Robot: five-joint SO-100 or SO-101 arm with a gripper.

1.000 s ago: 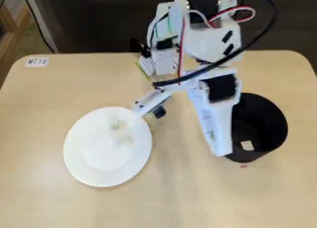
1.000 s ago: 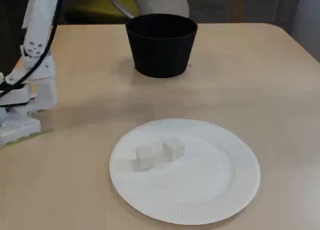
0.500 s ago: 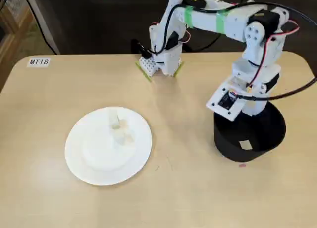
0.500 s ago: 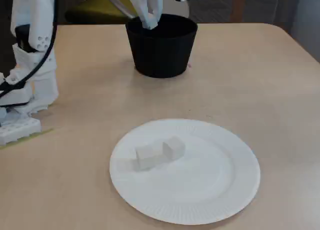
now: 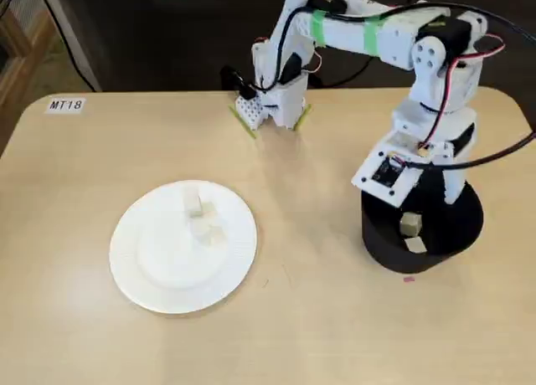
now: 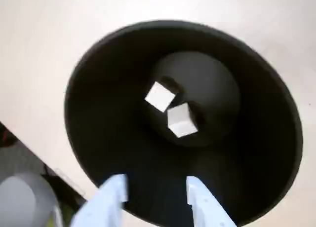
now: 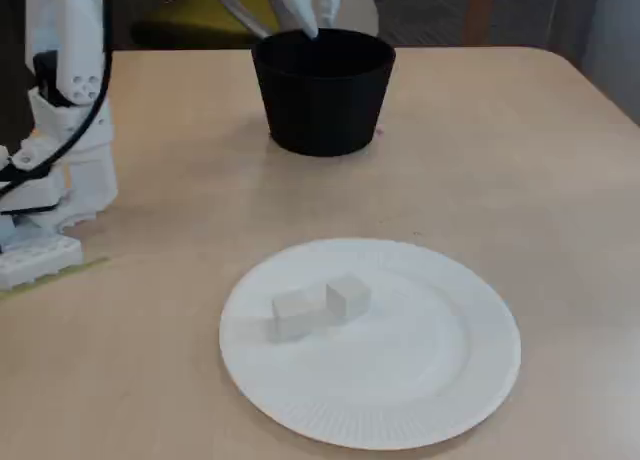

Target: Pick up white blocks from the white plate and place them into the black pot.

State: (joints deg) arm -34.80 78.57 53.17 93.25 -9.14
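Fingers: the gripper (image 6: 155, 187) hung over the black pot (image 6: 98, 153) with its two fingers (image 6: 114, 190) spread apart and nothing between them.
Blocks in pot: two white blocks (image 6: 181, 120) were inside the pot in the wrist view, touching each other. One looked tilted, so it may have been dropping.
Blocks left: two more white blocks (image 7: 346, 296) sat side by side on the white plate (image 7: 400, 420), a bit toward 1 o'clock from its middle.
Way to go: in the fixed view from above, the plate (image 5: 142, 276) lay well apart from the gripper (image 5: 408, 202), at about 9 o'clock.
Next, I think: swing over to the plate.
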